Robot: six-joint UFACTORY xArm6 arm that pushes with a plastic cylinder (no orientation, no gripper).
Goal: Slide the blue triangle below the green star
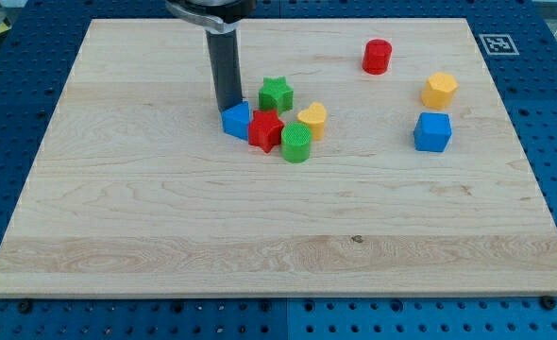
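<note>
Touching one blue triangle [236,119] my tip [227,106], one green star [276,93], eight blocks total

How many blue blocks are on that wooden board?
2. The blue triangle sits left of centre, touching the red star, with my tip at its top-left edge. The blue cube sits by the yellow hexagon at the right. None seems hidden.

Pale matt wooden board [165,217] with visible grain; blue triangle [236,120] and green star [276,93] look matt plastic.
</note>
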